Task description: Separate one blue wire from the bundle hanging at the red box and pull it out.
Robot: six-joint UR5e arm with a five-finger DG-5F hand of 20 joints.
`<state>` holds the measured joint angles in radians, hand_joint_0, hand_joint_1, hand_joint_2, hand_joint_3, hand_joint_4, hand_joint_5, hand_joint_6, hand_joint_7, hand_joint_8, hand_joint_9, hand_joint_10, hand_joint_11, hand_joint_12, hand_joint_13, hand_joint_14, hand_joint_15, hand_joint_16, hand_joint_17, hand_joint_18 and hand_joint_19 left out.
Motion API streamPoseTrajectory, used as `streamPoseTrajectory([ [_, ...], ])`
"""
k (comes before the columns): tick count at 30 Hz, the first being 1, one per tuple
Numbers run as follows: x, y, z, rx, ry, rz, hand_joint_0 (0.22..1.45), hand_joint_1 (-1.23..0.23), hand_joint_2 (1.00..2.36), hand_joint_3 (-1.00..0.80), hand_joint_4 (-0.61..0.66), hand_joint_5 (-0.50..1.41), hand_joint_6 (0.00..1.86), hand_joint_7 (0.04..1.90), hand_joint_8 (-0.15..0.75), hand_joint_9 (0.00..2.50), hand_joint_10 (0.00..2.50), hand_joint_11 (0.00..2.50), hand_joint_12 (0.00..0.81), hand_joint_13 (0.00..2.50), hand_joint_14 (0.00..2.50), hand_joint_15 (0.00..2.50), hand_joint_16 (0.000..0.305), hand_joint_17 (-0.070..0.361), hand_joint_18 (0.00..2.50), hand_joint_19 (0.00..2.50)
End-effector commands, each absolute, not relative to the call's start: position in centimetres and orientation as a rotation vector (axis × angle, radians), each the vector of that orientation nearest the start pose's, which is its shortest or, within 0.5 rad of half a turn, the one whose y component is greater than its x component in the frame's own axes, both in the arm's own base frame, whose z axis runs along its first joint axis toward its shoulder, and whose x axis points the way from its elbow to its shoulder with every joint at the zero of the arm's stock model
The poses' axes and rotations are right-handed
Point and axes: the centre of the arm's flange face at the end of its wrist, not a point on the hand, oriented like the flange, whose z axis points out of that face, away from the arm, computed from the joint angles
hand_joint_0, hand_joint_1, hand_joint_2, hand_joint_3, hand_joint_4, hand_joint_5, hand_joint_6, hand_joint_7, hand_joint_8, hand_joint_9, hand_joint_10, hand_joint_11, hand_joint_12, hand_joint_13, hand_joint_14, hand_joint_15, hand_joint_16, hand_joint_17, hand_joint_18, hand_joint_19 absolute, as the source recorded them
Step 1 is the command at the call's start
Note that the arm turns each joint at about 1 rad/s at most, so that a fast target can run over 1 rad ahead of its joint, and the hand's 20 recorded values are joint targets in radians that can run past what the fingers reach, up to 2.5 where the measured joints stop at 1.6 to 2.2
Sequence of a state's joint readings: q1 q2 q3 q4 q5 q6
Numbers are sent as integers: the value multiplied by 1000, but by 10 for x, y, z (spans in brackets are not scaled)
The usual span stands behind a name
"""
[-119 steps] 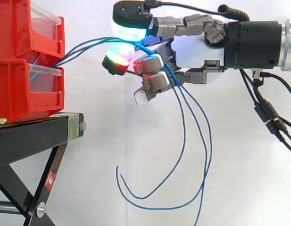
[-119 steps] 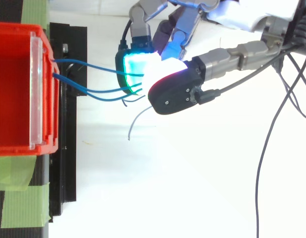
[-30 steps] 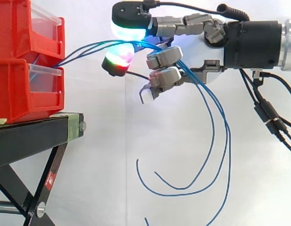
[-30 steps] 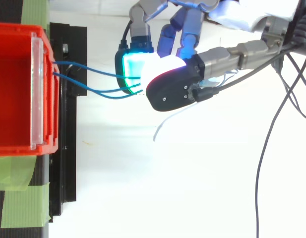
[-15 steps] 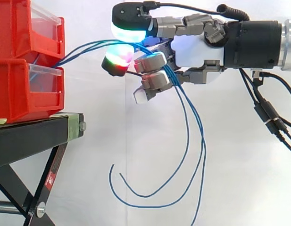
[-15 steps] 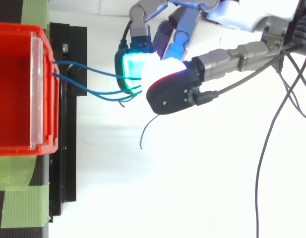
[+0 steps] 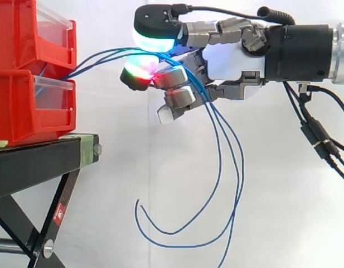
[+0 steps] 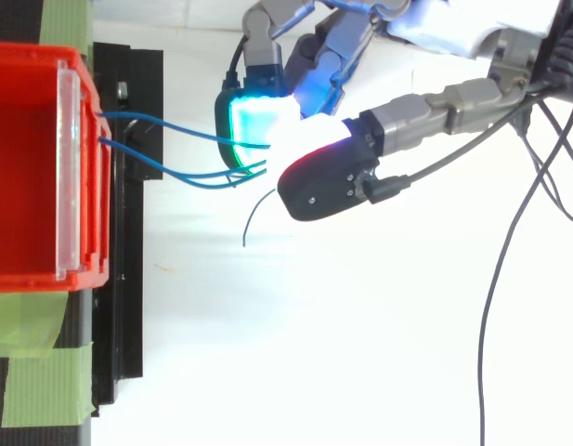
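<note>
Three blue wires (image 7: 99,54) run from the stacked red bins (image 7: 32,72) rightward into my hand (image 7: 233,61). Its fingers (image 7: 172,76) are curled round the wires, which pass between them under the cyan-glowing pad (image 7: 155,38) and beside the red-and-green pad (image 7: 137,75). Past the fingers the wires hang in long loops (image 7: 219,167), their loose ends curling up near the bottom. From above, the wires (image 8: 165,130) leave the bin's clear front (image 8: 68,177) and fan out to the hand (image 8: 328,181); one free end (image 8: 253,218) dangles below it.
The bins sit on a black stand (image 7: 43,162) with crossed legs at the left. Green tape (image 8: 45,381) holds the stand's lower corner in the top view. A white curtain fills the background, with open space under the hand.
The curled fingers have dropped and closed a little since one second ago. The hanging loops swung from the right back toward the left. The wires' run to the bins is unchanged.
</note>
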<state>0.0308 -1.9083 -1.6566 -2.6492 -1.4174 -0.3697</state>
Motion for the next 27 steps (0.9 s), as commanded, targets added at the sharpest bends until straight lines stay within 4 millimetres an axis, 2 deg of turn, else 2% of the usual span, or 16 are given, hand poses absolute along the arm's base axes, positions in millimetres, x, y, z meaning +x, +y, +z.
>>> streamPoseTrajectory([
  [1, 608, -129, 310, 968, 1232, 871, 587, -985, 1017, -293, 193, -227, 880, 1030, 314, 1098, 12, 1602, 466, 1203, 22, 1230, 58, 131, 776, 579],
  [11, 608, -130, 310, 970, 1229, 867, 587, -982, 1015, -324, 204, -226, 877, 999, 328, 1081, 13, 1563, 465, 1186, 22, 1226, 59, 132, 757, 581],
  [21, 608, -129, 310, 969, 1229, 869, 524, -687, 1009, -397, 192, -181, 863, 983, 342, 1302, 10, 1557, 479, 1329, 17, 1243, 57, 128, 803, 619],
  [27, 608, -129, 310, 970, 1231, 868, 533, -613, 1008, -408, 183, -169, 848, 971, 332, 1357, 10, 1578, 478, 1349, 19, 1236, 55, 124, 833, 628],
])
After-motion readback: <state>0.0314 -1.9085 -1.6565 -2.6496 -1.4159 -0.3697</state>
